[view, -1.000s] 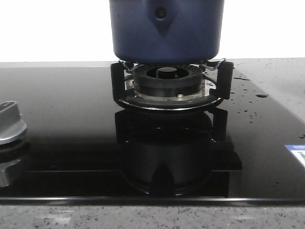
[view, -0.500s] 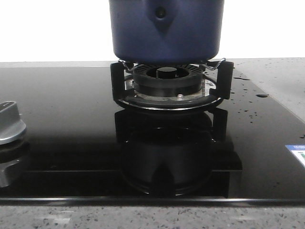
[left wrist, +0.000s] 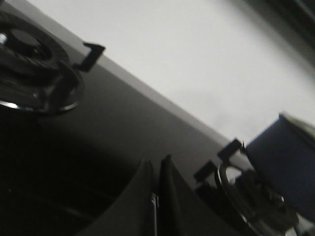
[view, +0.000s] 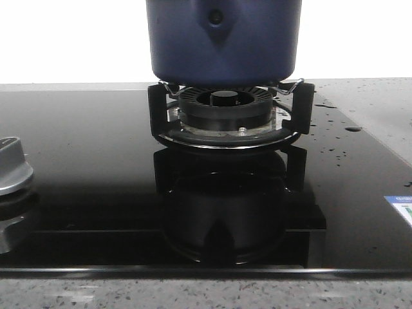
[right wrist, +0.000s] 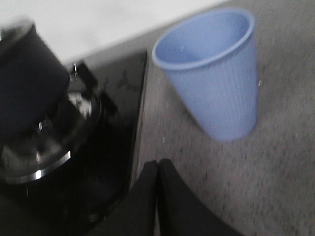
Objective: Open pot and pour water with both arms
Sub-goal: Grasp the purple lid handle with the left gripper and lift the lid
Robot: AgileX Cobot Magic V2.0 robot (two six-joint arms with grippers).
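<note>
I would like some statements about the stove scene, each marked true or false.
1. The pot sits on the burner. True.
2. A blue cup stands on the grey counter beside the stove. True.
3. The right gripper holds the cup. False: its jaws are shut on nothing, apart from the cup.
4. The left gripper is wide open. False: its jaws are closed together.
5. The cup lies on its side. False: it stands upright.
</note>
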